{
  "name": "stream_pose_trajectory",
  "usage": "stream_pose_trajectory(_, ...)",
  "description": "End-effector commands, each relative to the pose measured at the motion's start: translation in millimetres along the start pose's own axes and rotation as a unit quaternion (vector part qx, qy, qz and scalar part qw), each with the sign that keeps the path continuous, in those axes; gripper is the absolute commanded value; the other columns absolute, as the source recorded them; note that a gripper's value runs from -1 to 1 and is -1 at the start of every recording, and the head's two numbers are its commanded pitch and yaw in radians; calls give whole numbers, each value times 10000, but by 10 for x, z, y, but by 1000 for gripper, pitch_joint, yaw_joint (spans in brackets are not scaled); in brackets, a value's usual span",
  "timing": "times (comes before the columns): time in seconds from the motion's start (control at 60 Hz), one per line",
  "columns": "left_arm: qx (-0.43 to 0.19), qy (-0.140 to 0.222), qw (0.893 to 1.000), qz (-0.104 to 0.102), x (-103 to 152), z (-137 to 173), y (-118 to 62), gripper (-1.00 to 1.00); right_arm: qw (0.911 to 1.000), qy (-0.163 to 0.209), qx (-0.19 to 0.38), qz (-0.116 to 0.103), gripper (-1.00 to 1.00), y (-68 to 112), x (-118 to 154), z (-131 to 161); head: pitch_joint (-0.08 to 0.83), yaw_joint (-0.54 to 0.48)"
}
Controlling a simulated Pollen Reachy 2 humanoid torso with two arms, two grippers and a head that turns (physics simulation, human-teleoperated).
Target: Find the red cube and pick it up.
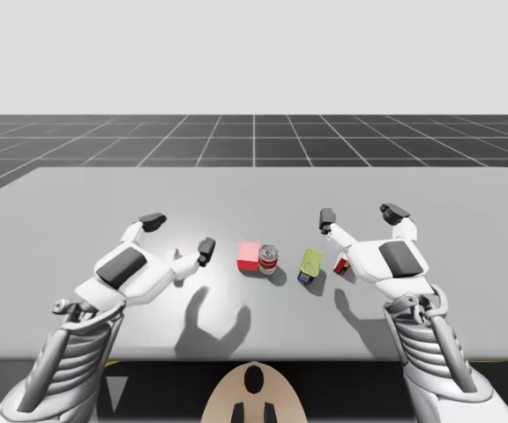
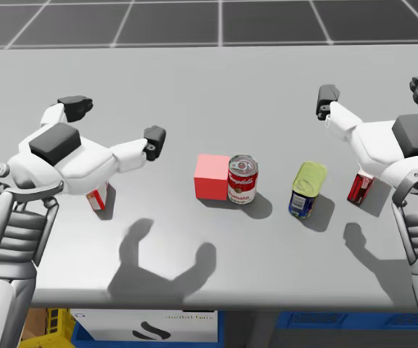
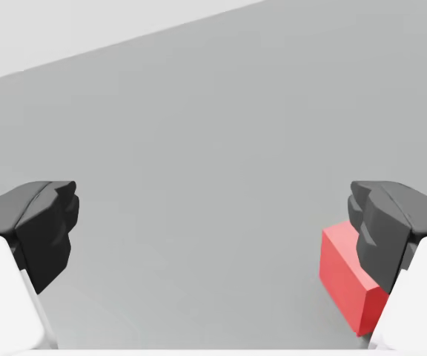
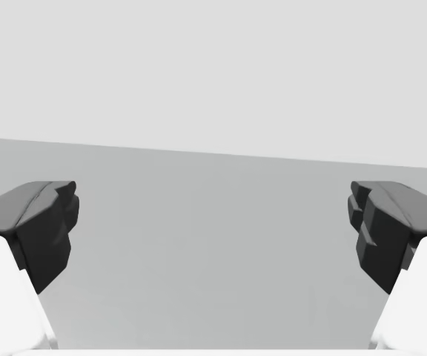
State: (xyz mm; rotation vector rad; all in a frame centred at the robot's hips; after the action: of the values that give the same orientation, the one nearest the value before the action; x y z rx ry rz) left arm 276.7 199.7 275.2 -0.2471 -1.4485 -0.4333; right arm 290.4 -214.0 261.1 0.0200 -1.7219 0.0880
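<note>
The red cube (image 1: 249,256) (image 2: 211,176) sits on the grey table (image 1: 254,194), touching a red and white can (image 1: 268,260) (image 2: 242,179) on its right. My left gripper (image 1: 179,236) (image 2: 115,123) hovers open to the left of the cube, with nothing between its fingers. In the left wrist view the cube (image 3: 347,278) lies ahead and off to one side, partly behind one finger of that gripper (image 3: 213,230). Over the table's right part my right gripper (image 1: 361,215) (image 2: 376,93) (image 4: 213,230) is open, with bare table ahead of it.
A standing yellow-topped tin (image 1: 310,264) (image 2: 307,188) is right of the can. A small red can (image 1: 341,265) (image 2: 360,187) stands under my right hand. A small red and white box (image 2: 98,197) stands under my left hand. The table's far half is bare.
</note>
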Motion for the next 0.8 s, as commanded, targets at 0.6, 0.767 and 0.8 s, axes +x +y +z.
stream_pose_trajectory(0.6,-1998,1168,9711,-586,-489,-741,-433,-1000,9999,-10,89,-123,-1000,0,-5,0,661,26)
stream_pose_trajectory(0.767,-2178,1312,9650,-643,-537,-912,-463,-1000,9998,-10,111,-151,-1000,-2,-1,3,663,23)
stream_pose_trajectory(0.8,-2189,1333,9643,-662,-545,-935,-466,-1000,9998,-8,111,-152,-1000,-2,-1,3,664,22)
